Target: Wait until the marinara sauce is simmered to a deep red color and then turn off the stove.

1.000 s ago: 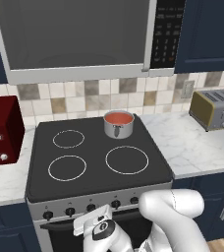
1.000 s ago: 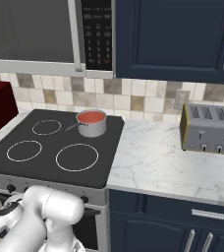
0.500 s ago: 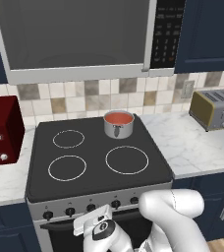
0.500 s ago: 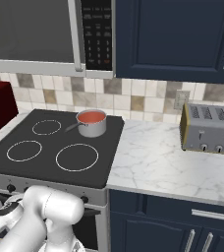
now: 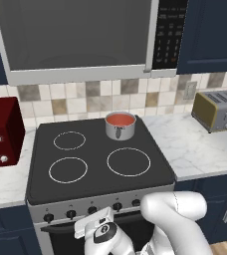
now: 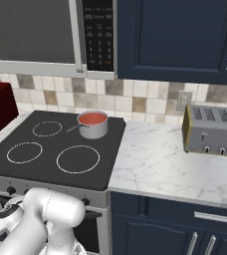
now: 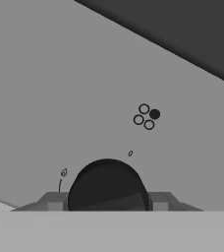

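You'll find the smooth orange-red marinara sauce (image 5: 120,119) as a small flat disc inside the shiny steel saucepan (image 6: 93,127), which sits on the back ring of the wide black flat stove (image 5: 93,164), on the side nearer the silver toaster (image 6: 214,129) on the marble tabletop (image 6: 165,164). In the hand view, your fingers (image 7: 107,199) are closed on a round black stove knob (image 7: 107,184) on the silver front panel.

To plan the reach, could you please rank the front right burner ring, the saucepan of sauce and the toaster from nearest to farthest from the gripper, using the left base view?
From the gripper, shut on a stove knob:
1. Front right burner ring, just above the front panel.
2. Saucepan, at the back of the cooktop.
3. Toaster, far right on the counter.
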### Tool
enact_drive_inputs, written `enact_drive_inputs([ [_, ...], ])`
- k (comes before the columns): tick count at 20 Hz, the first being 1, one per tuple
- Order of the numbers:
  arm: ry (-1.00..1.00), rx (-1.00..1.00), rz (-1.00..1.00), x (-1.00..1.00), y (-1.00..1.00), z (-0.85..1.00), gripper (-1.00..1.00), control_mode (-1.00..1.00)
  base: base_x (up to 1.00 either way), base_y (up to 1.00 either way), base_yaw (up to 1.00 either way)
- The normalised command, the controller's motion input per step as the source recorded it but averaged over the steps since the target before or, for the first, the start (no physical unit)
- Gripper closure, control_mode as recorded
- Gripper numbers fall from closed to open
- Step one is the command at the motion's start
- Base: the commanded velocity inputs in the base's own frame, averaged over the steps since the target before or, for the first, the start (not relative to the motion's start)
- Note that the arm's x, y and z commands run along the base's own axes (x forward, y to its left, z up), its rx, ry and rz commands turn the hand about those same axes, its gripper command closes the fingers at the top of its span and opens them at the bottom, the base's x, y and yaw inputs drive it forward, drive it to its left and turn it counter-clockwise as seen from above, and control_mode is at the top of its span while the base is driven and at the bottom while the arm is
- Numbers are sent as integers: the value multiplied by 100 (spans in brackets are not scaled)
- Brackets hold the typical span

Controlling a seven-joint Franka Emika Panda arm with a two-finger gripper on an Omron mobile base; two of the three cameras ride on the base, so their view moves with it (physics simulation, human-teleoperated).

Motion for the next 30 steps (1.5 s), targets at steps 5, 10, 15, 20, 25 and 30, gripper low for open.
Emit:
enact_drive_inputs([
  [5, 0, 0, 0, 0, 0, 0, 100, -100, 0, 0, 0],
  [10, 0, 0, 0, 0, 0, 0, 100, -100, 0, 0, 0],
  [15, 0, 0, 0, 0, 0, 0, 100, -100, 0, 0, 0],
  [20, 0, 0, 0, 0, 0, 0, 100, -100, 0, 0, 0],
  [25, 0, 0, 0, 0, 0, 0, 100, -100, 0, 0, 0],
  [30, 0, 0, 0, 0, 0, 0, 100, -100, 0, 0, 0],
])
